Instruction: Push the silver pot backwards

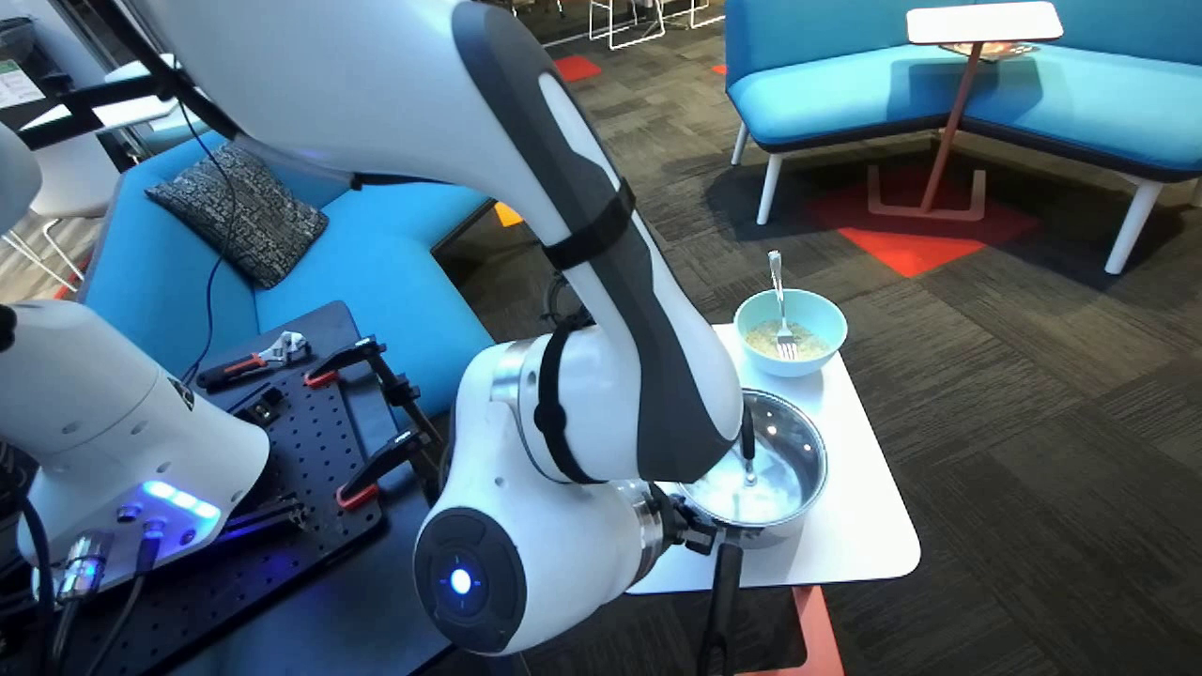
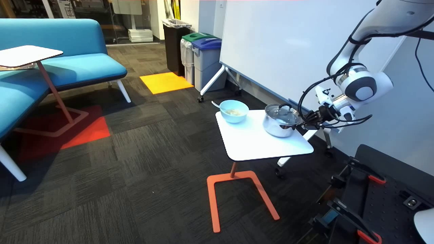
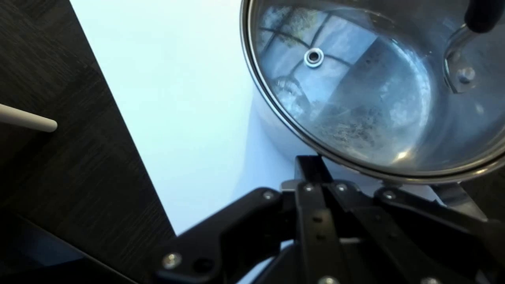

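Note:
The silver pot [image 1: 796, 460] stands upright on a small white table [image 1: 859, 526], covered by a glass lid. Its long black handle [image 1: 721, 601] points past the table's near edge in an exterior view. The pot also shows in an exterior view [image 2: 275, 128] and in the wrist view [image 3: 375, 118]. My gripper [image 3: 313, 167] is shut and empty, its fingertips together beside the pot's wall just below the rim, near the handle's base. They look against the wall, but I cannot tell for certain that they touch. The gripper also shows in an exterior view [image 2: 300, 125], partly hidden by cables.
A light blue bowl [image 1: 815, 361] with a fork stands beside the pot; it also shows in an exterior view [image 2: 234, 118]. The table's edge runs along the left in the wrist view. A whiteboard [image 2: 288, 44] stands behind the arm. Clamps [image 1: 376, 469] hold the robot's mounting board.

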